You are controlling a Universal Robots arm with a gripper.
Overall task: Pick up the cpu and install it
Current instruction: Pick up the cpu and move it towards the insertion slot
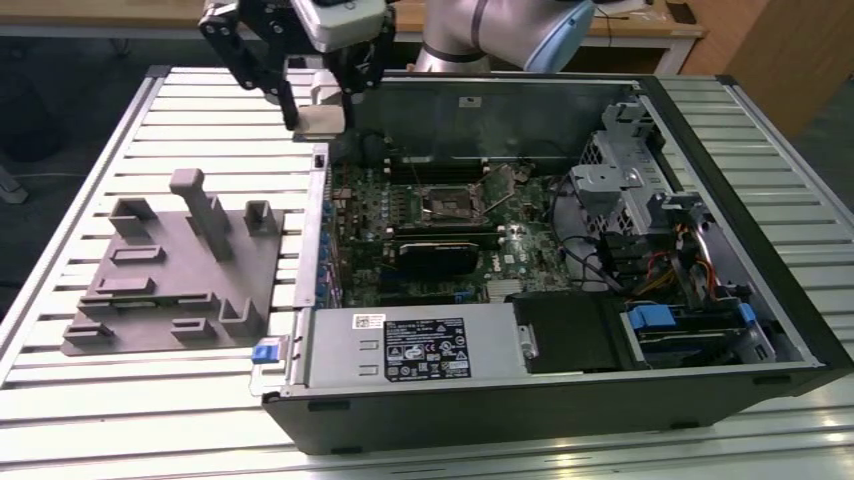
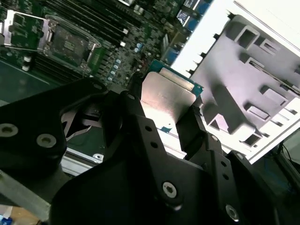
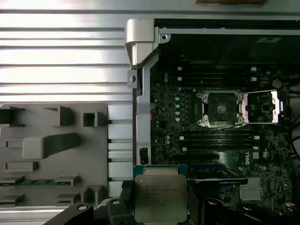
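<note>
My gripper [image 1: 320, 112] hangs above the far corner of the open computer case, on the exterior view's left, and is shut on the cpu [image 1: 320, 122]. The cpu [image 2: 165, 93] is a flat square chip with a pale silvery top and green rim, clamped by its edges between the two black fingers [image 2: 137, 119]. In the first wrist view the cpu [image 3: 159, 197] sits over the case wall, between the grey fixture and the motherboard. The black-framed socket [image 3: 221, 108] on the motherboard [image 1: 441, 215] lies uncovered, its metal load plate [image 3: 262, 107] swung aside.
A grey plastic fixture [image 1: 180, 270] with upright blocks lies on the slatted aluminium table [image 1: 80, 420], to the exterior view's left of the case. Inside the case are a drive cage [image 1: 627, 160], cables [image 1: 681, 270] and the power supply [image 1: 414, 345].
</note>
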